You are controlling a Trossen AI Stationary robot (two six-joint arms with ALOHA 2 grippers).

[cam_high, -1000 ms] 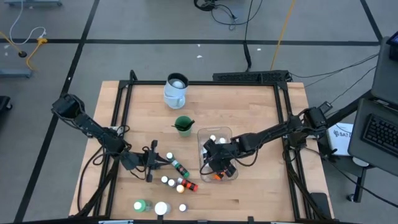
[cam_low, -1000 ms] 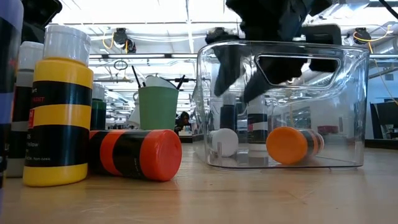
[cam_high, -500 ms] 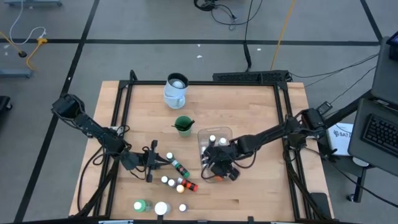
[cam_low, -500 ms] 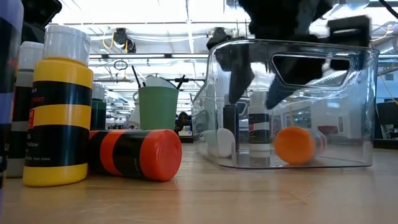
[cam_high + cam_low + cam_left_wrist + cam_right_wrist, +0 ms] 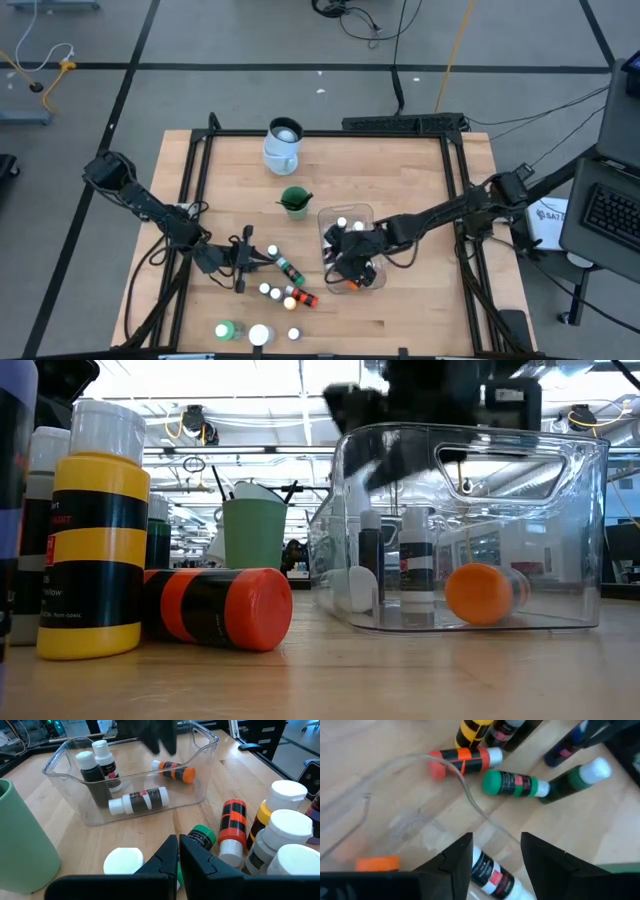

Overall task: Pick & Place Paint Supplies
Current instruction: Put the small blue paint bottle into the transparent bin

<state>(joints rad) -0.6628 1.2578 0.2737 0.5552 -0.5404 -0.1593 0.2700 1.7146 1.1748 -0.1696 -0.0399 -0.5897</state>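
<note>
The clear tub (image 5: 347,222) stands right of the table's middle. In it are two upright bottles (image 5: 100,765), a lying white bottle with a black label (image 5: 140,800) and a lying orange bottle (image 5: 480,592). My right gripper (image 5: 495,855) hovers open above the tub's near end, just over the rim (image 5: 470,432), with nothing between its fingers. My left gripper (image 5: 178,847) is shut and empty, low over the table left of the loose bottles. Among these, an orange bottle (image 5: 220,608) and a green bottle (image 5: 512,782) lie on their sides, and a yellow bottle (image 5: 98,530) stands upright.
A green cup (image 5: 294,200) with brushes stands just left of the tub's far end, and the pale jug (image 5: 282,145) is at the far edge. A larger green bottle (image 5: 225,330) and a white jar (image 5: 259,335) stand near the front edge. A black frame (image 5: 455,190) borders the table.
My right gripper has risen: its fingers, which reached down inside the tub, now stand above the rim. The tub with its bottles has slid a little toward the table's right edge. The orange bottle stays lying on the tub's floor.
</note>
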